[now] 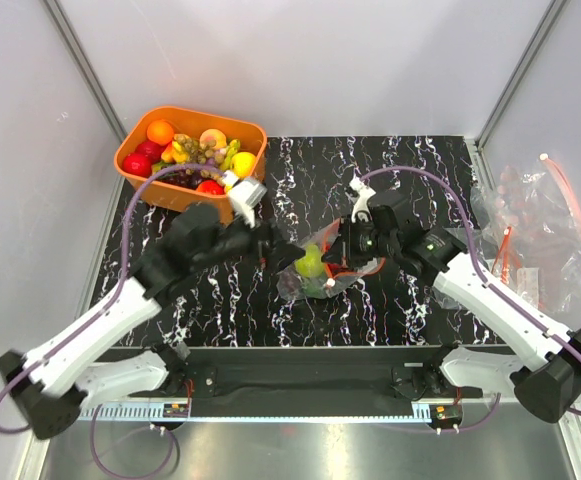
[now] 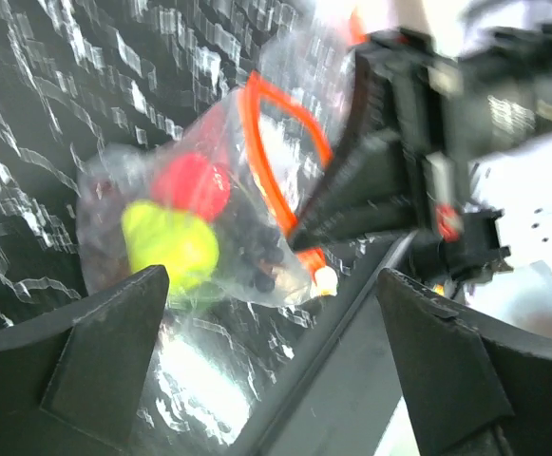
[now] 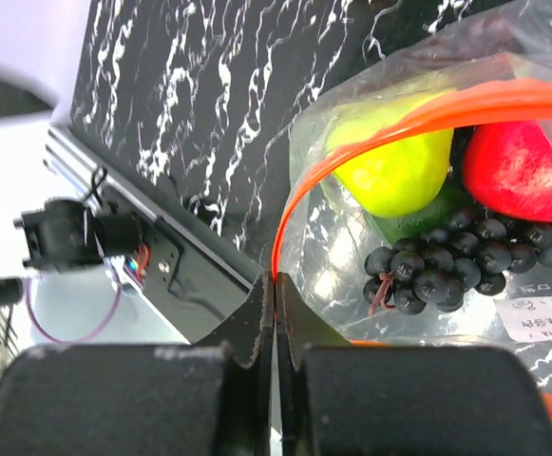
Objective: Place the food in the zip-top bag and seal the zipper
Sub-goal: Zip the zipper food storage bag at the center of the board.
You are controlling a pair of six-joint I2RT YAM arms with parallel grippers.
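Note:
The clear zip-top bag (image 1: 298,286) lies mid-table, its mouth held open. Inside are a yellow-green fruit (image 3: 399,161), a red apple (image 3: 518,166) and a dark grape bunch (image 3: 447,266). My right gripper (image 3: 276,280) is shut on the orange-red zipper (image 3: 418,119) at one end of the mouth; from above the gripper (image 1: 338,250) is at the bag's right side. My left gripper (image 1: 288,252) is open and empty just left of the bag. In the left wrist view the left gripper (image 2: 271,285) has the bag (image 2: 114,190) and zipper (image 2: 266,171) ahead of its fingers.
An orange basket (image 1: 130,150) with several more toy fruits stands at the back left, behind the left arm. A heap of spare clear bags (image 1: 530,230) lies at the right edge. The table's front metal rail (image 1: 300,355) runs just below the bag.

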